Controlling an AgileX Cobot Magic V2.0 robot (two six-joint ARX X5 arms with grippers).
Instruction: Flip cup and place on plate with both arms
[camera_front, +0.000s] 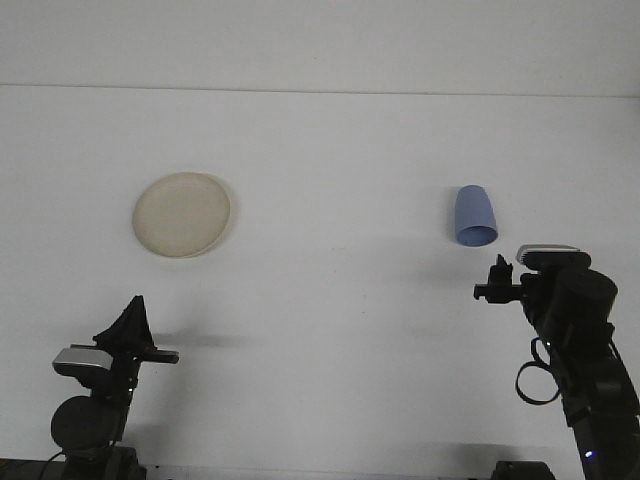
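white table (330, 320) | cream plate (182, 214) L | blue cup (474, 216) R, on side

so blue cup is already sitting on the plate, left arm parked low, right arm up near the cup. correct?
Not quite. The front view shows the blue cup on the bare table at the right, well apart from the plate, which sits at the left with nothing on it. The rest holds: the left hand is parked low and the right hand is up near the cup.
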